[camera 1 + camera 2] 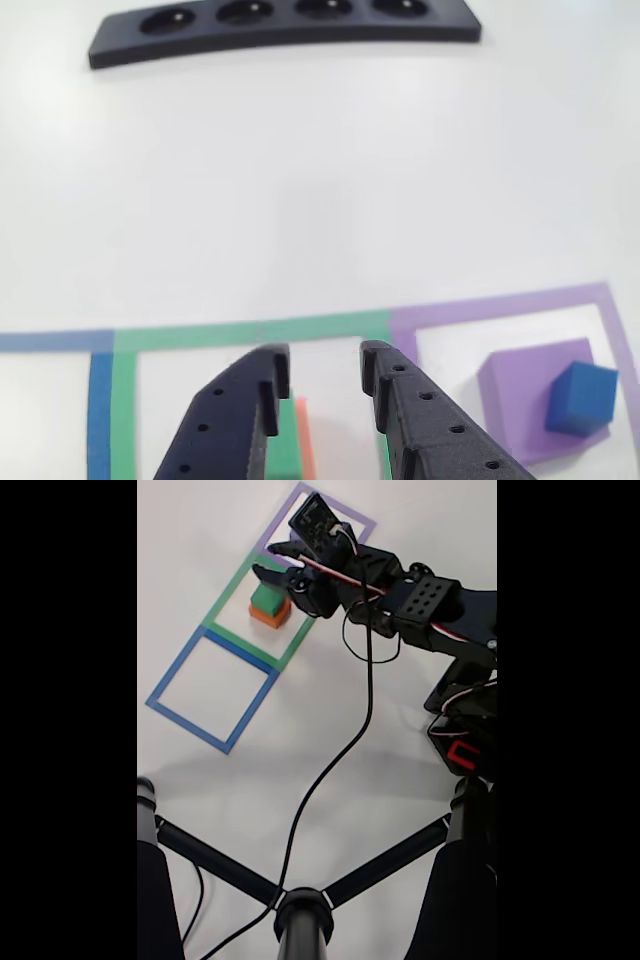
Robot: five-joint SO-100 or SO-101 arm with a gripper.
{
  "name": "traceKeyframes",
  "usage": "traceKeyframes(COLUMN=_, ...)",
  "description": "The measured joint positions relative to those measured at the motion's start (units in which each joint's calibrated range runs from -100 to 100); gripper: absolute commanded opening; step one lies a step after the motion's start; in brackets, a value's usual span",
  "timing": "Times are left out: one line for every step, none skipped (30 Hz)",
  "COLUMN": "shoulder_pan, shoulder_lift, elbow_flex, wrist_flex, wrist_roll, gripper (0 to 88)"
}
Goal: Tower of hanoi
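Green block (284, 445) on an orange one (305, 440) sits just below my gripper (323, 385), between my spread, empty fingers, so I judge I am lined up to take it. Off to my right in the other view, blue cube (580, 398) tops purple block (530, 400). Only the fixed view shows the blue square (212, 687) beyond the green square (262, 610).

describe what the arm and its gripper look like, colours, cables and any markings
The arm is built of black plastic segments. One flat panel near the wrist carries a pattern of small round holes, and a red marking shows on a lower segment. Thin black and red wires loop along it, and a long black cable trails off across the table. The gripper has two matte black fingers dotted with small holes along their outer faces.
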Motion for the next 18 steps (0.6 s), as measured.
traceKeyframes(shoulder_pan=0.3, shoulder_lift=-2.7, elbow_flex=-1.2, wrist_flex=5.1, wrist_roll=0.0, gripper=0.0)
traceKeyframes(shoulder_pan=0.8, shoulder_lift=-5.3, elbow_flex=-2.8, wrist_flex=10.6, wrist_roll=0.0, gripper=0.0)
traceKeyframes(shoulder_pan=1.3, shoulder_lift=-7.4, elbow_flex=-5.0, wrist_flex=16.0, wrist_roll=0.0, gripper=0.0)
traceKeyframes(shoulder_pan=1.9, shoulder_lift=-9.4, elbow_flex=-7.4, wrist_flex=21.5, wrist_roll=0.0, gripper=0.0)
traceKeyframes(shoulder_pan=2.5, shoulder_lift=-11.2, elbow_flex=-9.7, wrist_flex=27.1, wrist_roll=0.0, gripper=0.0)
traceKeyframes(shoulder_pan=3.3, shoulder_lift=-12.7, elbow_flex=-12.3, wrist_flex=32.2, wrist_roll=0.0, gripper=0.0)
traceKeyframes(shoulder_pan=4.2, shoulder_lift=-13.8, elbow_flex=-14.9, wrist_flex=37.3, wrist_roll=0.0, gripper=0.0)
traceKeyframes(shoulder_pan=5.1, shoulder_lift=-14.5, elbow_flex=-17.8, wrist_flex=42.2, wrist_roll=0.0, gripper=0.0)
traceKeyframes(shoulder_pan=6.2, shoulder_lift=-14.9, elbow_flex=-20.8, wrist_flex=46.8, wrist_roll=0.0, gripper=0.0)
traceKeyframes(shoulder_pan=7.4, shoulder_lift=-15.4, elbow_flex=-23.8, wrist_flex=51.1, wrist_roll=0.0, gripper=0.0)
traceKeyframes(shoulder_pan=8.7, shoulder_lift=-15.7, elbow_flex=-26.5, wrist_flex=54.7, wrist_roll=0.0, gripper=0.0)
traceKeyframes(shoulder_pan=9.9, shoulder_lift=-16.0, elbow_flex=-28.8, wrist_flex=57.6, wrist_roll=0.0, gripper=0.0)
traceKeyframes(shoulder_pan=11.1, shoulder_lift=-16.3, elbow_flex=-31.2, wrist_flex=60.4, wrist_roll=0.0, gripper=0.0)
traceKeyframes(shoulder_pan=12.3, shoulder_lift=-16.5, elbow_flex=-33.2, wrist_flex=62.5, wrist_roll=0.0, gripper=0.0)
traceKeyframes(shoulder_pan=13.4, shoulder_lift=-16.5, elbow_flex=-35.2, wrist_flex=65.0, wrist_roll=0.0, gripper=0.0)
traceKeyframes(shoulder_pan=14.6, shoulder_lift=-16.5, elbow_flex=-37.0, wrist_flex=66.9, wrist_roll=0.0, gripper=0.0)
traceKeyframes(shoulder_pan=15.7, shoulder_lift=-16.5, elbow_flex=-38.9, wrist_flex=68.9, wrist_roll=0.0, gripper=0.0)
traceKeyframes(shoulder_pan=16.6, shoulder_lift=-16.5, elbow_flex=-40.6, wrist_flex=70.9, wrist_roll=0.0, gripper=0.7)
